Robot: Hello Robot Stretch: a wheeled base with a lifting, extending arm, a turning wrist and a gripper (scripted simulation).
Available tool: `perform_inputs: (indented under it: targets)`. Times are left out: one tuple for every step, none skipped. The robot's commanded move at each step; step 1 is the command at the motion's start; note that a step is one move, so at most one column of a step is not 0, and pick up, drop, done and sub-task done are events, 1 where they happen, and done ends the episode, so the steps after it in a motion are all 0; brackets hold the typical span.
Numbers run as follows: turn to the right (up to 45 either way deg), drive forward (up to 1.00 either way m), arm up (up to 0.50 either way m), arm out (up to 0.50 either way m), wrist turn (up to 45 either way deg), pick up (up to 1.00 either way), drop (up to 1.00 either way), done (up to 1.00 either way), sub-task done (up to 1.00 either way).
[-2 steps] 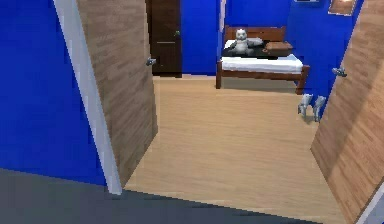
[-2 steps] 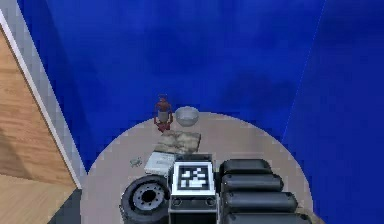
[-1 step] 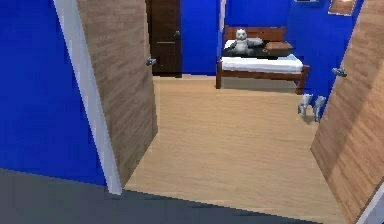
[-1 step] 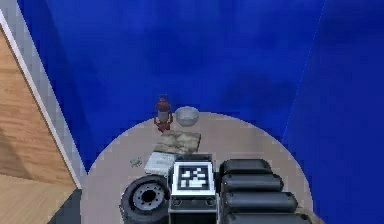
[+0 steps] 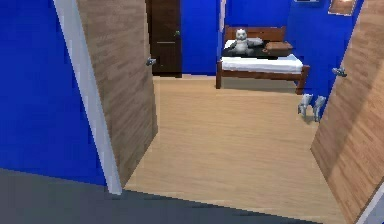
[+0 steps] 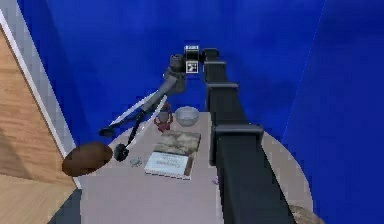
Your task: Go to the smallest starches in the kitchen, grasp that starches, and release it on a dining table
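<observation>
In the arm side view a brown oval thing [image 6: 88, 158], shaped like a potato, hangs at the far end of my gripper [image 6: 112, 142], which holds it. It sits past the left edge of a grey table [image 6: 120, 195], clear of the tabletop. The thin fingers [image 6: 135, 112] slant down and left from the gripper's dark body. The arm [image 6: 235, 150] rises as a dark bar over the table to the white marker squares [image 6: 191, 62].
A book [image 6: 172, 156], a clear bowl [image 6: 186, 116] and a small red thing [image 6: 163, 122] lie on the table before blue walls. Ahead, an open wooden door [image 5: 120, 80] leads onto a wood floor [image 5: 230, 130] and a bed [image 5: 260, 65] with a teddy bear [image 5: 241, 40]. Another door [image 5: 350, 110] is at the right.
</observation>
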Motion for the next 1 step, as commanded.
perform_inputs:
  targets:
    - [0.0,0.0,0.0,0.0,45.0,0.0,0.0,0.0,0.0]
